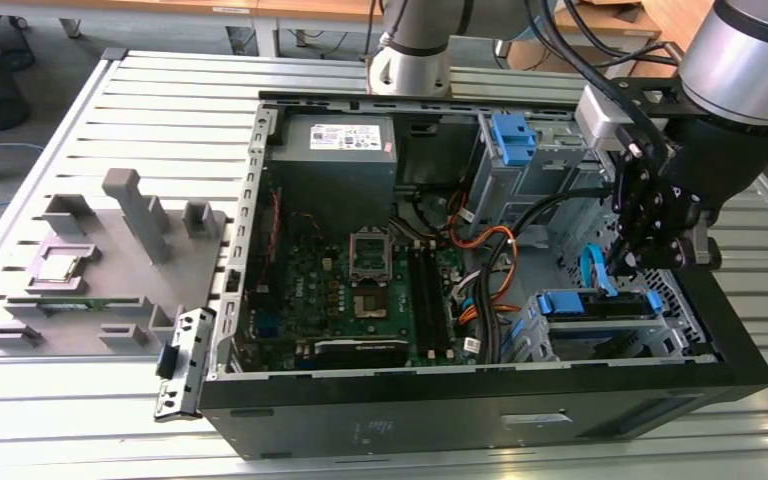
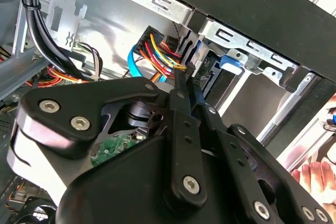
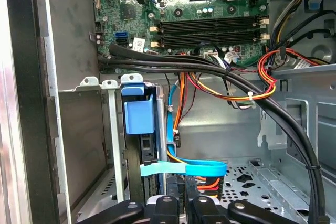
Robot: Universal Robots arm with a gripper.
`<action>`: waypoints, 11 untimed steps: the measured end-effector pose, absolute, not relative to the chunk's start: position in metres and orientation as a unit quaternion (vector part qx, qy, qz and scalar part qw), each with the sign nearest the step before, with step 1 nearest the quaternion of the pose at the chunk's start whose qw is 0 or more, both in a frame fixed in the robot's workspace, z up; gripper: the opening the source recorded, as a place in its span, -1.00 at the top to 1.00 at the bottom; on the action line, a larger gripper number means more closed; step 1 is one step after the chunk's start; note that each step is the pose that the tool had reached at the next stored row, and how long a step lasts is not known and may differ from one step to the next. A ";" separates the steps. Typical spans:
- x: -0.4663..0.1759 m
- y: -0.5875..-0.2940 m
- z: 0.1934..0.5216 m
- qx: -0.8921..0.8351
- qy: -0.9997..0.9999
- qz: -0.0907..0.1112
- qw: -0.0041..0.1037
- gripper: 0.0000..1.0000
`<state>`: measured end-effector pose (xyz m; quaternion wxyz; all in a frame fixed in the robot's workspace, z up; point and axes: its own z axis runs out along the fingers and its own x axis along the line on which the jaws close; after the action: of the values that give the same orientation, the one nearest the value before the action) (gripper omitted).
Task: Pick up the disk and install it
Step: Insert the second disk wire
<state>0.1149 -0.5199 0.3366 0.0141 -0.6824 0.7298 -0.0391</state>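
The disk (image 1: 587, 303) sits in the drive cage at the front corner of the open computer case, on the exterior view's right, with its blue bracket facing up. In the first wrist view the disk (image 3: 139, 115) stands edge-on between the cage's metal walls. My gripper (image 1: 628, 265) hangs just above the cage, beside the disk. In the second wrist view my gripper (image 2: 186, 80) has its two thin fingers close together with nothing between them. My gripper (image 3: 181, 201) is a short way off the blue bracket and apart from it.
A blue flat cable (image 3: 184, 169) and orange and red wires (image 3: 220, 90) run beside the cage. Thick black cables (image 3: 210, 69) cross above it. The motherboard (image 1: 357, 280) fills the case's middle. A grey parts fixture (image 1: 104, 260) lies on the exterior view's left. A person's hand (image 2: 315, 177) is outside the case.
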 end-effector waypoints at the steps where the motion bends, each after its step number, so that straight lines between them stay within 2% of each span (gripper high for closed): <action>1: 0.115 -0.520 0.337 -0.682 0.730 -0.039 0.014 0.66; 11: 0.117 -0.521 0.337 -0.699 0.714 -0.039 0.015 0.66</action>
<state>0.1171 -0.5207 0.3366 0.0150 -0.6992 0.7137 -0.0387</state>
